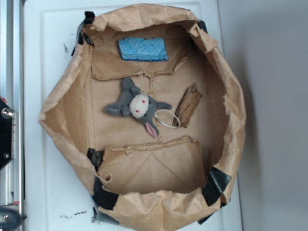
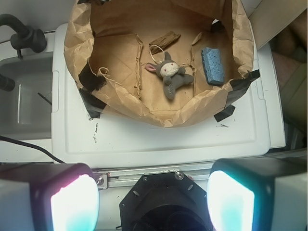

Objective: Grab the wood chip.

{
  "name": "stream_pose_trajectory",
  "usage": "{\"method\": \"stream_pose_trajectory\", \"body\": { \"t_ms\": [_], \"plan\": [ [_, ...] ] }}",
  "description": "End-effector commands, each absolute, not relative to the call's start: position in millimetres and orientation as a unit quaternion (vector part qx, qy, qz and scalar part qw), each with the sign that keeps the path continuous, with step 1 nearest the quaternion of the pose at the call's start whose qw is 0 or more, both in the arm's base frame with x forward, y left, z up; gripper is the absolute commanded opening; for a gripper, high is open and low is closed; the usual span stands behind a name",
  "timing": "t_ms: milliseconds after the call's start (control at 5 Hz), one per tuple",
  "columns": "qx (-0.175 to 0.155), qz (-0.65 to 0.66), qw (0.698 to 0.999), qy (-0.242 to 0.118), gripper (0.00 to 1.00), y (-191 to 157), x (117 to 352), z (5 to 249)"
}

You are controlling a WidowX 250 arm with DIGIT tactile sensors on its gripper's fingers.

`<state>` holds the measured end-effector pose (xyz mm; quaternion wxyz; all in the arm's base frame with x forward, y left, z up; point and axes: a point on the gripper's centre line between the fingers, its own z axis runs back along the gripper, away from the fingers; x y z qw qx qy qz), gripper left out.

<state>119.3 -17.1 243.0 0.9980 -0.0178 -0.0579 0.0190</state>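
The wood chip (image 1: 187,105) is a small brown bark-like piece lying on the floor of a brown paper container (image 1: 62,113), right of the grey plush animal (image 1: 137,107). In the wrist view the wood chip (image 2: 165,39) lies far off, just behind the plush animal (image 2: 170,73). My gripper (image 2: 153,202) is open, its two glowing pads (image 2: 230,202) wide apart at the bottom of the wrist view with nothing between them. It hangs high above the robot's base, well short of the container. The gripper itself does not show in the exterior view.
A blue sponge (image 1: 143,49) lies at the container's back wall; the sponge (image 2: 213,65) is right of the plush in the wrist view. The container's crumpled paper walls (image 2: 159,113) stand up all round, on a white tray (image 2: 159,142). A black base mount (image 2: 163,202) sits below the gripper.
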Motion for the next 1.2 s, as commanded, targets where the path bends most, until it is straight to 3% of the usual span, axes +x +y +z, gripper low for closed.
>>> {"method": "stream_pose_trajectory", "body": {
  "t_ms": [0, 200, 600, 800, 1000],
  "plan": [
    [-0.018, 0.019, 0.998, -0.058, 1.0, -17.1, 119.3, 243.0],
    [-0.011, 0.043, 0.995, -0.084, 1.0, -20.9, 163.2, 238.7],
    [-0.038, 0.11, 0.985, -0.129, 1.0, -5.8, 250.2, 230.3],
    [-0.059, 0.184, 0.968, -0.161, 1.0, 23.1, 260.2, 206.5],
    [-0.075, 0.294, 0.945, -0.123, 1.0, 48.7, 254.7, 177.5]
  ]
}}
